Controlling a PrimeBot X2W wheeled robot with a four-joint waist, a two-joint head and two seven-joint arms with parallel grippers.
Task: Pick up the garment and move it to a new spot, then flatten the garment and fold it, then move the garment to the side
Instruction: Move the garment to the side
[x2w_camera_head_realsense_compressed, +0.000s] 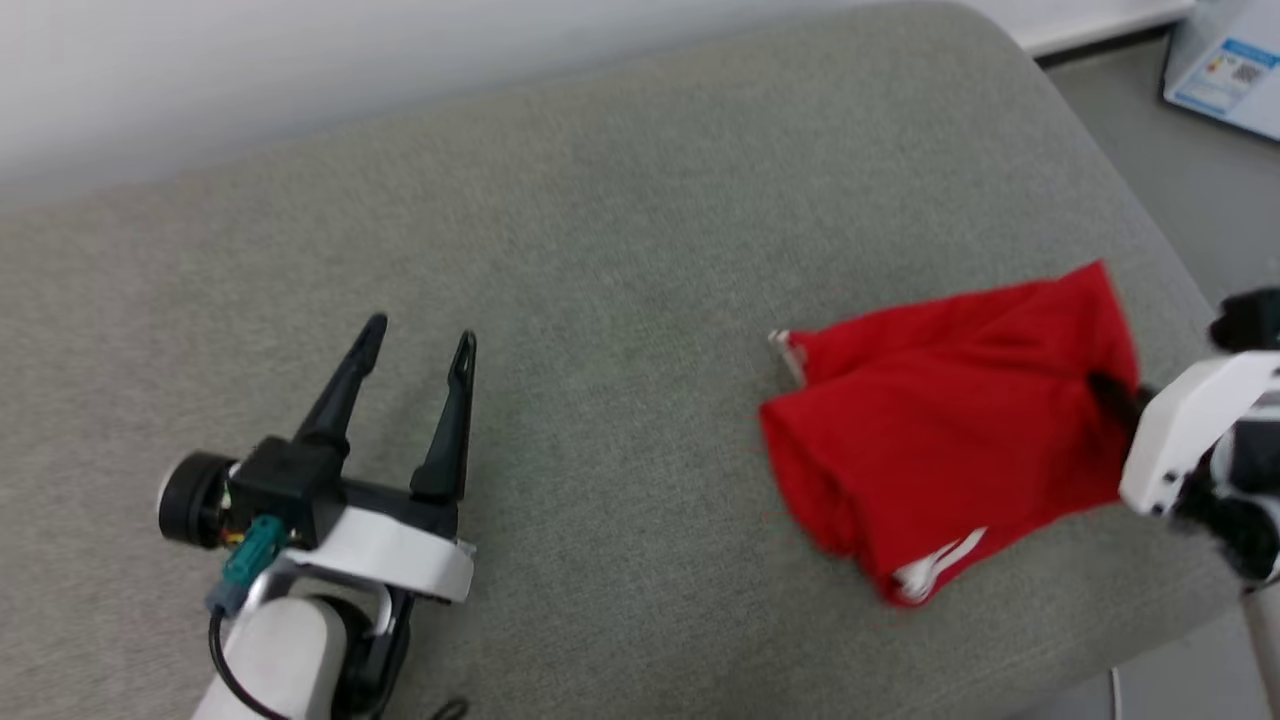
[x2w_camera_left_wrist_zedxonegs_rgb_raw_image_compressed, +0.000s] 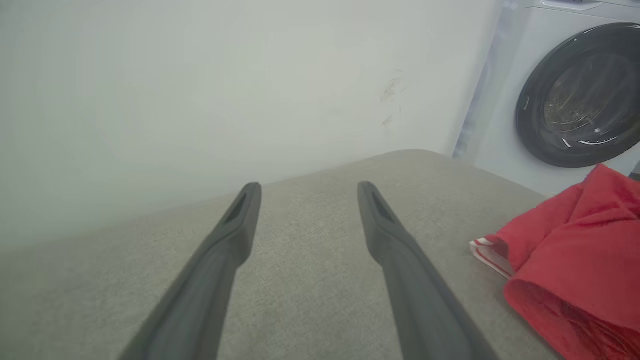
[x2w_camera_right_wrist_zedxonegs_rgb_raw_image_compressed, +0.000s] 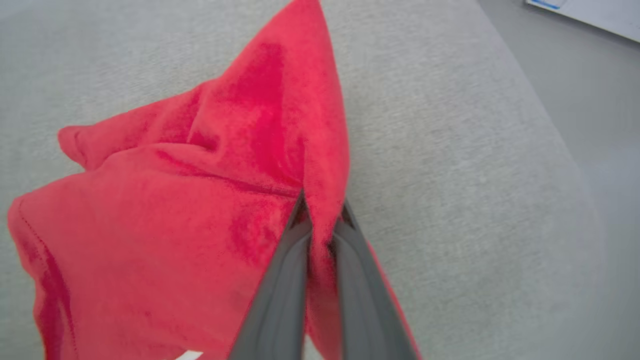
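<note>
My right gripper reaches in from the right side of the head view, and its two fingers are pressed together on a red fold at the right edge of the garment. From these fingers the garment spreads to the left as a folded bundle on the grey cushion, with a little white striped trim at its far corner. My left gripper is over the cushion, well apart from the garment, its fingers spread wide with nothing between them. I count one garment, two grippers, and one washing machine.
</note>
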